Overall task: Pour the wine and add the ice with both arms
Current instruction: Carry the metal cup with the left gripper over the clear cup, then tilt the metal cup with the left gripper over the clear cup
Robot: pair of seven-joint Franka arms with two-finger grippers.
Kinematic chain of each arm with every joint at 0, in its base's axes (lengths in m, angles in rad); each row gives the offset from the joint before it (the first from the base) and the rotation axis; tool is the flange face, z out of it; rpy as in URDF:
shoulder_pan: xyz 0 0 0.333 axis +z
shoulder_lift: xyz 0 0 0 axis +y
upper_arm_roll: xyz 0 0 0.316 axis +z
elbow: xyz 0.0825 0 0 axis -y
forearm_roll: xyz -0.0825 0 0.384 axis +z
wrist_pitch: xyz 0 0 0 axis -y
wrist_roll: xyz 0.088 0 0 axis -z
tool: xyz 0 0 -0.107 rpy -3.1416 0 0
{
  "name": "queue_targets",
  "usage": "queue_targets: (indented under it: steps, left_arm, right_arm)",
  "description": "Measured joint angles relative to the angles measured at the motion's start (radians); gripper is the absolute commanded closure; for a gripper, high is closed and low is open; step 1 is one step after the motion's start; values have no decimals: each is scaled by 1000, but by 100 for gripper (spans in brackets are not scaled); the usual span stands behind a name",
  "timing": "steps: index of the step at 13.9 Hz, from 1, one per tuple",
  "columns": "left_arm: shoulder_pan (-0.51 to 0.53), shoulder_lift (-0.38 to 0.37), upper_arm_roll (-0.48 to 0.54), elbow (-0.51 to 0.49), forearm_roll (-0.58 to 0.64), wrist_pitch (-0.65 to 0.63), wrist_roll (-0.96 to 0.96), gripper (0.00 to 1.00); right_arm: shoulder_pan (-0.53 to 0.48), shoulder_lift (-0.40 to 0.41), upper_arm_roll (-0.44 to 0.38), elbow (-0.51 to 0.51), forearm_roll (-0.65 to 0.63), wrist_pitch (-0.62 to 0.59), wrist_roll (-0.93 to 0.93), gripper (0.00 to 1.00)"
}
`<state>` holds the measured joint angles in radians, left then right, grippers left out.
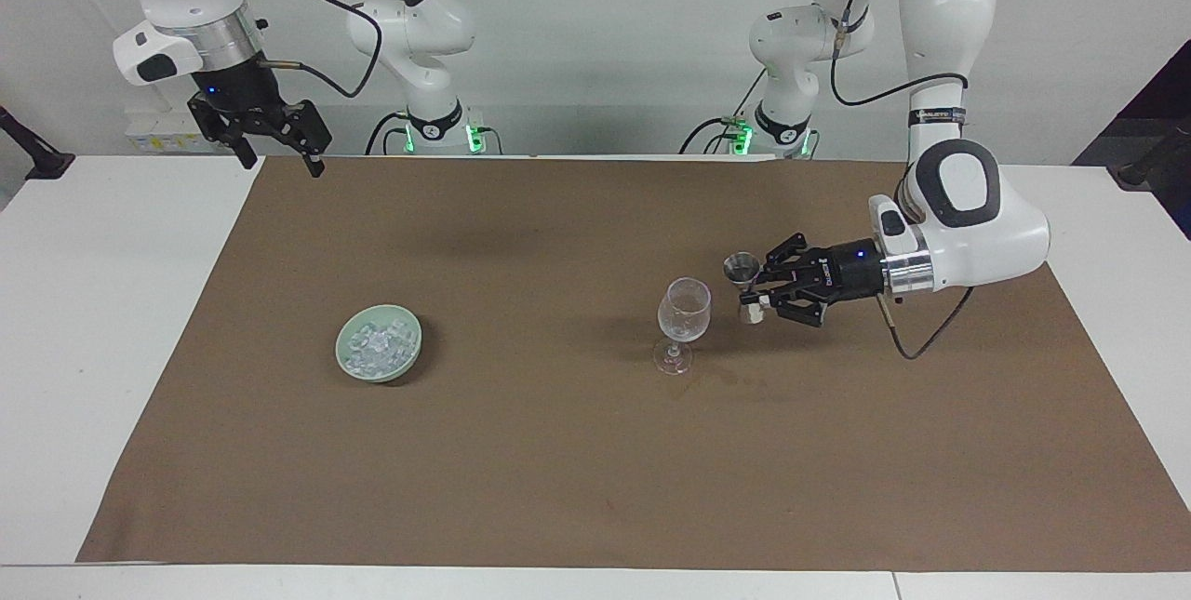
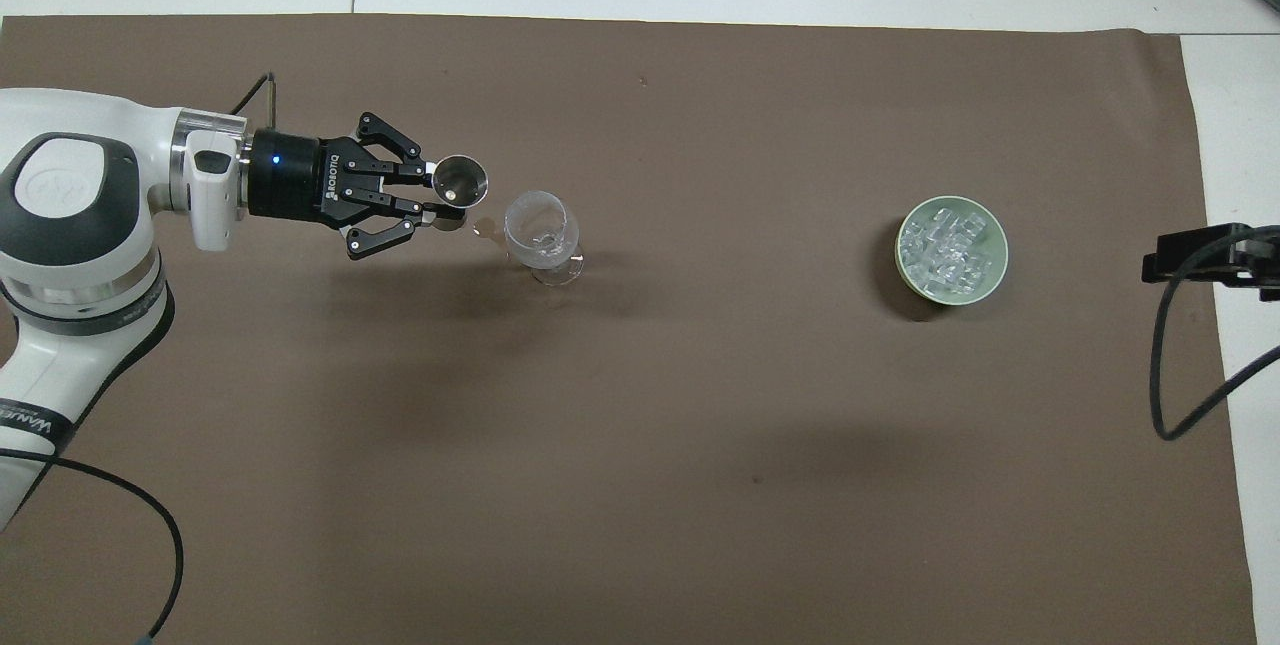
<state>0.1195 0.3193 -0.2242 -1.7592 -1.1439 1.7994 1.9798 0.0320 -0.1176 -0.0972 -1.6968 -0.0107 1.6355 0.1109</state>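
Note:
A clear stemmed glass (image 1: pixel 683 321) (image 2: pixel 541 233) stands upright on the brown mat. My left gripper (image 1: pixel 752 287) (image 2: pixel 437 197) is shut on a small metal jigger (image 1: pixel 742 274) (image 2: pixel 459 181), held upright in the air beside the glass, toward the left arm's end. A pale green bowl (image 1: pixel 346 363) (image 2: pixel 995 237) holds the ice (image 1: pixel 377 346) (image 2: pixel 944 249), toward the right arm's end. My right gripper (image 1: pixel 277 146) waits high over the mat's edge at its own end; only its dark edge (image 2: pixel 1205 255) shows in the overhead view.
The brown mat (image 1: pixel 558 451) (image 2: pixel 640 485) covers most of the white table (image 1: pixel 84 302). A few small wet spots (image 2: pixel 484 226) lie on the mat by the glass's foot. A black cable (image 2: pixel 1165 365) hangs from the right arm.

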Motion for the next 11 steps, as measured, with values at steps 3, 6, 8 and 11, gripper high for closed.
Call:
queue_targets:
  steps: [3,6,8,11]
  left_arm:
    - [-16,-24,0,-4,29,23,-32,100]
    - [-28,-37,0,-7,44,50,-41,100]
    - [-39,-42,1,-8,64,68,-62,100]
    - [-42,-57,1,-8,99,81,-95,100]
  right_arm:
    - [0,0,0,0,0,0,0,0]
    - [0,0,0,0,0,0,0,0]
    - [0,0,0,0,0,0,0,0]
    - [0,0,0,0,0,0,0,0]
